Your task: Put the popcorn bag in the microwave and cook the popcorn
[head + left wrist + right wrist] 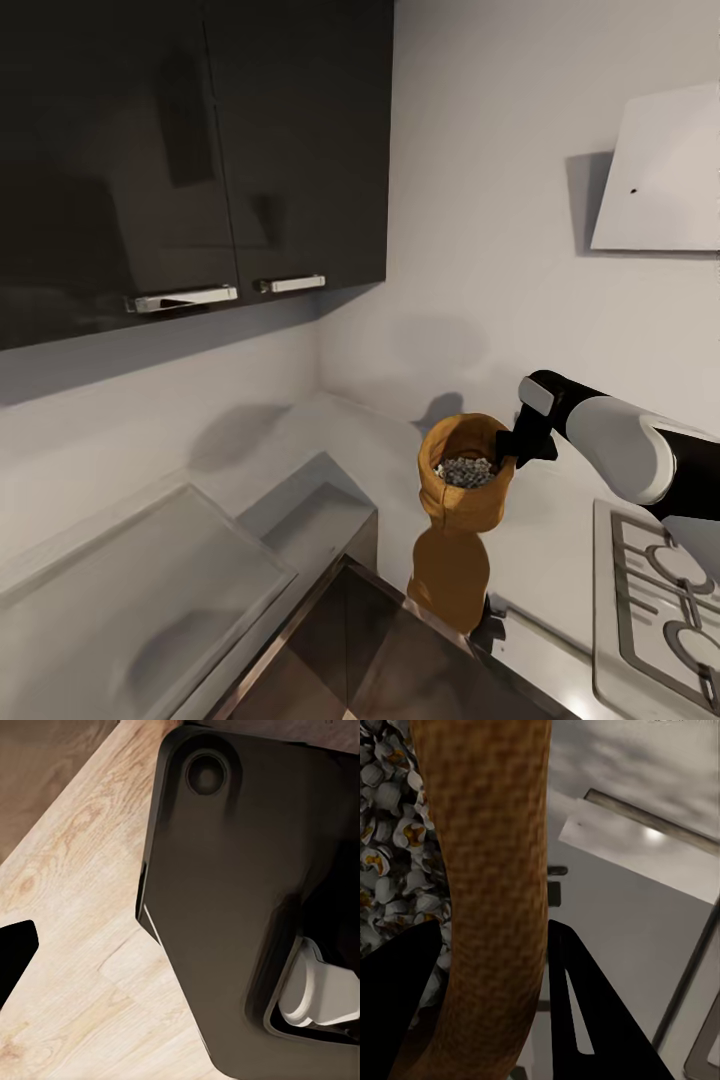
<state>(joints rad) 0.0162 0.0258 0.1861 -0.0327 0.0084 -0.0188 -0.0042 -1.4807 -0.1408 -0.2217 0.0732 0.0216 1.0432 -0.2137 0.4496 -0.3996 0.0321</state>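
Carrying step: the right pincer [508, 452] is clamped on the popcorn bag [462, 500] rim at 3 o'clock, lifted off the tabletop [560, 540]; next, find the microwave. The left pincer's state I cannot tell.

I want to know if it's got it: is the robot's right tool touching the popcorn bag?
Touching. The right wrist view shows the right tool's two dark fingers closed on either side of the popcorn bag's rolled rim.

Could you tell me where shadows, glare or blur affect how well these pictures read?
Head view: the popcorn bag and right gripper cast soft shadows on the pale wall; the dark cabinets carry murky reflections. Right wrist view: the bag's rim is sharp, the background smeared. Left wrist view: unevenly lit, no glare.
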